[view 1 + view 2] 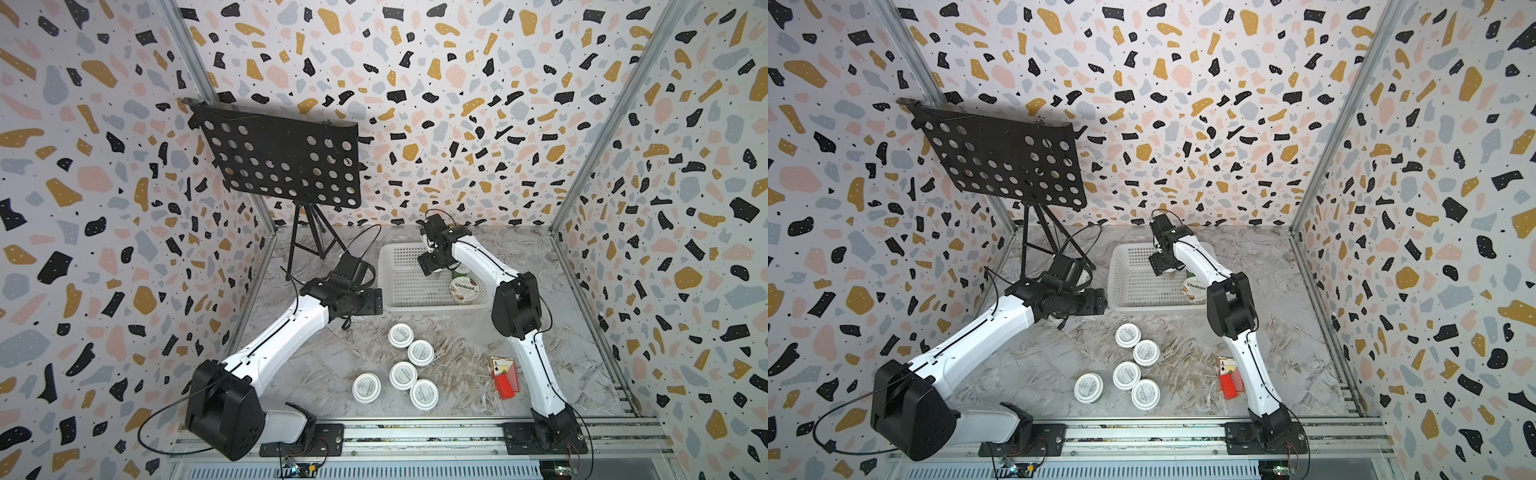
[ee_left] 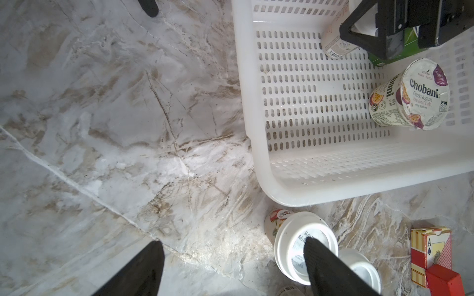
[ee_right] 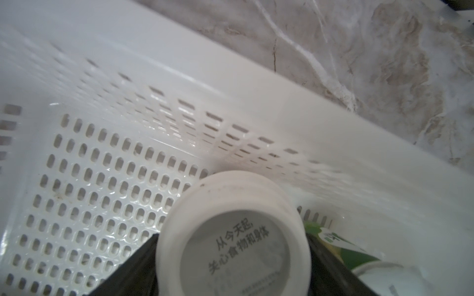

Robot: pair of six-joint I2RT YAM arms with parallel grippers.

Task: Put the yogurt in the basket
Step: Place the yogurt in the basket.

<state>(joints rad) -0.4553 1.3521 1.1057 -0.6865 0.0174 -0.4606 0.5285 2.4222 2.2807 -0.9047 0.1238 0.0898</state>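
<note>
Five white cups (image 1: 403,376): upright on the marble table (image 1: 457,353), printed lids up, clustered at 6 o'clock of the basket (image 1: 409,286) and apart from it.
Three cups in basket: all on its 3 o'clock side.
Chobani cup (image 1: 465,289): upright on the perforated floor, in the 4 o'clock corner.
Green-sided cup (image 2: 409,42): at 12 o'clock of the Chobani cup, mostly hidden under the right arm.
Sixth white cup (image 3: 234,246): tilted, inside the walls, just beside the green one. Contact with the floor cannot be told.
Right gripper (image 3: 232,237): fingers clasped on the sixth cup's lid rim, one on each side.
Left gripper (image 2: 232,242): fingers spread wide with nothing between them, above the table just beside the basket's 8 o'clock corner.
Red card box (image 1: 505,376): on the table at 3 o'clock of the cluster.
Music stand (image 1: 282,162): at 10 o'clock of the basket.
</note>
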